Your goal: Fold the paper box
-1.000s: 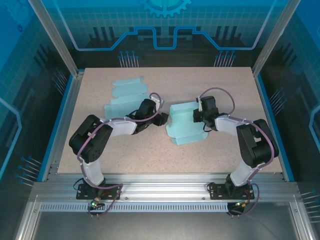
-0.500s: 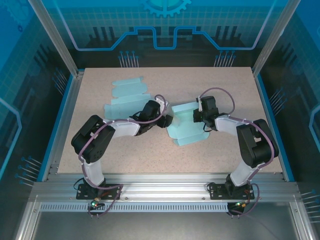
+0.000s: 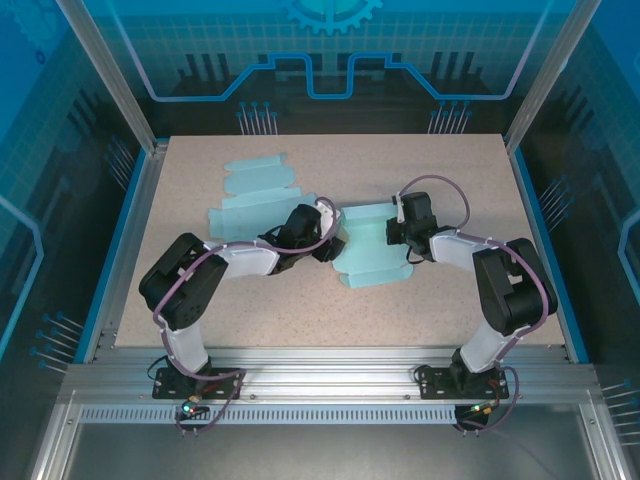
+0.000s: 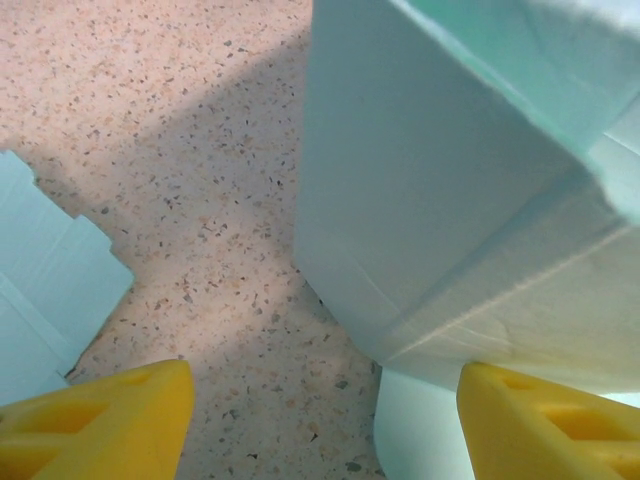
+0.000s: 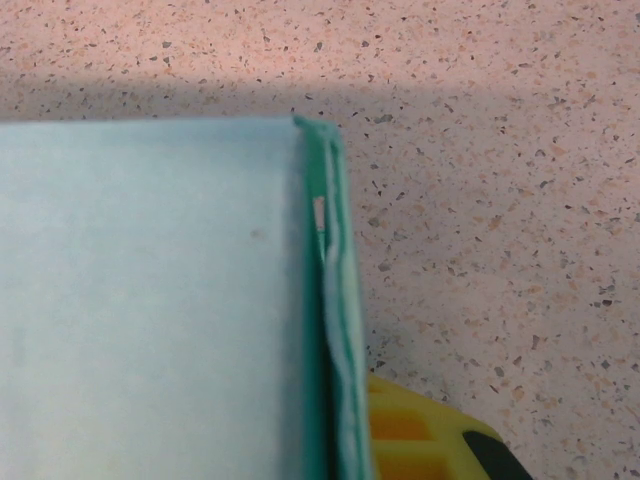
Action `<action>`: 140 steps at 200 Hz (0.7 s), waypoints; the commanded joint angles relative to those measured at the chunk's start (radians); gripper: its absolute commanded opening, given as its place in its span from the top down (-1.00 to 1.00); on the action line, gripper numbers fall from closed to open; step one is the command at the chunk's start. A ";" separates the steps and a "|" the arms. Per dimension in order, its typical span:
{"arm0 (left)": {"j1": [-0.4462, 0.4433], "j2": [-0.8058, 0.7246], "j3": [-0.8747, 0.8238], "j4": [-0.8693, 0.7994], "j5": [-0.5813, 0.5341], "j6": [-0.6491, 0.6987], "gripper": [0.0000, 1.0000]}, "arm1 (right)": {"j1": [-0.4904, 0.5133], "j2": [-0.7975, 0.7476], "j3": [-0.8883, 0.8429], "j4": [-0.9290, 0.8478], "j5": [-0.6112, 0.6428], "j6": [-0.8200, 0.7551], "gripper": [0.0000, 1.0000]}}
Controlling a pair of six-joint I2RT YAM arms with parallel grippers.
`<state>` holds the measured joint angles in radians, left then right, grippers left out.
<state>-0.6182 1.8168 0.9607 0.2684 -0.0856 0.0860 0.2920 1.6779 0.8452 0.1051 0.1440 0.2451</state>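
Observation:
The light teal paper box [image 3: 372,255] lies half folded in the middle of the table, its walls partly raised. My left gripper [image 3: 329,244] is at the box's left side, open. In the left wrist view its yellow fingers [image 4: 100,420] straddle bare table and the box's lower corner [image 4: 440,210], with the left gripper [image 4: 320,410] holding nothing. My right gripper [image 3: 394,233] is shut on the box's right wall. The right wrist view has that wall edge [image 5: 328,300] running into the right gripper [image 5: 350,440], one yellow finger [image 5: 420,440] beside it.
A second flat teal paper blank [image 3: 255,190] lies unfolded at the back left, its edge [image 4: 45,300] close to my left fingers. Blue strips run along the left and right sides of the speckled table [image 3: 300,310]. Aluminium posts stand at the back corners.
My left gripper has moved right, from a short way off up to the box's left side. The box's near left corner has shifted slightly. The right arm has stayed put.

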 commanded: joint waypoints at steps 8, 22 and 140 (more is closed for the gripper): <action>-0.007 0.020 0.069 0.049 -0.007 0.040 -0.42 | 0.007 0.004 0.015 0.008 -0.025 -0.001 1.00; -0.008 0.031 0.084 0.063 0.017 0.042 -0.42 | 0.008 0.005 0.014 0.010 -0.026 -0.001 1.00; -0.011 0.118 0.166 0.144 -0.087 0.037 -0.32 | 0.007 0.002 0.009 0.016 -0.030 -0.004 1.00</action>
<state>-0.6239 1.9060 1.0817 0.3298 -0.1032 0.1310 0.2920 1.6779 0.8452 0.1066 0.1410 0.2455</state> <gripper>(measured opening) 0.693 0.094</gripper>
